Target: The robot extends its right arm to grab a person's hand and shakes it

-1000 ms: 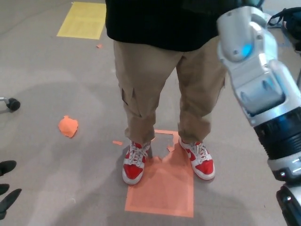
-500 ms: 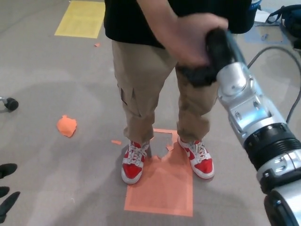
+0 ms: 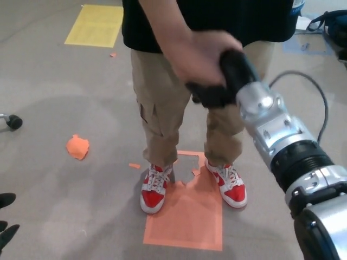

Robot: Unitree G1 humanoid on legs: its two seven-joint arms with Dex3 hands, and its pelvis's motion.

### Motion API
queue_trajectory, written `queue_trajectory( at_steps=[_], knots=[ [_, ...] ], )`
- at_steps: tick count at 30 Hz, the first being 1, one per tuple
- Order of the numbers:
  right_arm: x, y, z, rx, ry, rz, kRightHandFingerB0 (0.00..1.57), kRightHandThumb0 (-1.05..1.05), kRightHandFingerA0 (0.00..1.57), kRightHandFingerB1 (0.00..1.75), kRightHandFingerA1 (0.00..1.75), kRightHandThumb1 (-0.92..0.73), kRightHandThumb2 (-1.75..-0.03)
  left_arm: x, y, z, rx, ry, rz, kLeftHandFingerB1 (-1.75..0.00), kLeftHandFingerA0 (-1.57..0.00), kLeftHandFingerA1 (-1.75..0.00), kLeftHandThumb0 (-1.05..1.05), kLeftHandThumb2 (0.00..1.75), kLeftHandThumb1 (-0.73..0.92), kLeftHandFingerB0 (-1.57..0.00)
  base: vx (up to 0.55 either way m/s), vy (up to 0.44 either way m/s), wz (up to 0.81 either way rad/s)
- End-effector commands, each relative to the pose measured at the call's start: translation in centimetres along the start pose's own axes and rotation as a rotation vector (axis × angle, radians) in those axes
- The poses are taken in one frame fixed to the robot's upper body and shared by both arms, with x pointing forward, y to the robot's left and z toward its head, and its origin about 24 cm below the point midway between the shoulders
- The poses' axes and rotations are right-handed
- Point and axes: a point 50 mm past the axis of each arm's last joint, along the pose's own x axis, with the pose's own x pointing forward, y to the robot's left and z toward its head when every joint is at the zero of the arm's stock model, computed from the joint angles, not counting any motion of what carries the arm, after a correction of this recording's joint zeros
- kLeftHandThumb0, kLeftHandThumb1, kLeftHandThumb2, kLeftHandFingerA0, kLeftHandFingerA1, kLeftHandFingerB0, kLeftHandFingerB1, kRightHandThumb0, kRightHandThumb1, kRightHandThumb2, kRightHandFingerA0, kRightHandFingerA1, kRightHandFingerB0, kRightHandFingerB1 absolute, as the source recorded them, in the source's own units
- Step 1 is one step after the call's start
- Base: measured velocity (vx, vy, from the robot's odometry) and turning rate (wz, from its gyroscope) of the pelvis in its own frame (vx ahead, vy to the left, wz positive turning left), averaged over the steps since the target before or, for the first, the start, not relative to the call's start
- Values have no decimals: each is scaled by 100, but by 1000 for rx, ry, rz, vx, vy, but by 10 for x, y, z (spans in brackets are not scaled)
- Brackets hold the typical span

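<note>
floor (image 3: 49, 86): grey | orange patch (image 3: 187, 216) | yellow patch (image 3: 96, 25) | caster wheel (image 3: 14, 122)

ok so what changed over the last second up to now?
A second ago the right arm was raised with no handclasp in view. Now the right hand is clasped with the person's hand; since half a second ago the joined hands have moved toward picture left. The red shoes, orange floor patch and left hand stayed put.
</note>
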Motion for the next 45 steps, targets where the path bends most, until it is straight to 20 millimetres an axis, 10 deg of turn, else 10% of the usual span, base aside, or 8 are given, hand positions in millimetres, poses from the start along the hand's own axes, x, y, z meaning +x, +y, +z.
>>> queue_trajectory(
  at_steps=[1,8,10,32,36,38,39,45],
  knots=[
    [-11,-26,66,31,-233,11,80,-11,123,120,85,-73,-82,0,8,4,9,-11,8,-28,-22,-34,-49,64,78,-18,0,0,0],
    [-33,-53,115,28,-396,-50,83,-12,125,117,78,-76,-74,0,8,1,14,6,22,-29,-27,-35,-48,64,78,-21,0,0,0],
    [-32,-52,110,29,-377,-48,85,-11,126,115,77,-76,-74,-1,8,1,9,1,17,-49,-8,-51,-27,107,58,-7,0,0,0],
    [-19,31,-80,-264,292,149,80,-22,122,106,87,-72,-62,1,10,7,21,-11,6,-38,-28,-45,-53,79,67,-18,0,0,0],
    [-18,27,-78,-232,284,126,76,-24,118,58,67,-70,-62,2,10,7,12,-8,9,-30,-32,-38,-47,63,77,-20,0,0,0],
    [-17,26,-78,-174,277,132,44,-36,93,40,57,-70,-61,2,10,7,15,-6,7,-39,-30,-47,-55,81,65,-16,0,0,0],
    [-16,22,-76,-213,285,207,0,-79,0,0,9,-61,-60,2,10,7,25,-4,8,-29,-31,-37,-49,63,76,-21,0,0,0],
    [-15,-4,-74,-155,249,177,0,-88,0,0,0,-49,-82,1,9,2,7,12,11,-30,-32,-37,-47,63,75,-22,0,0,0]
  ],
)
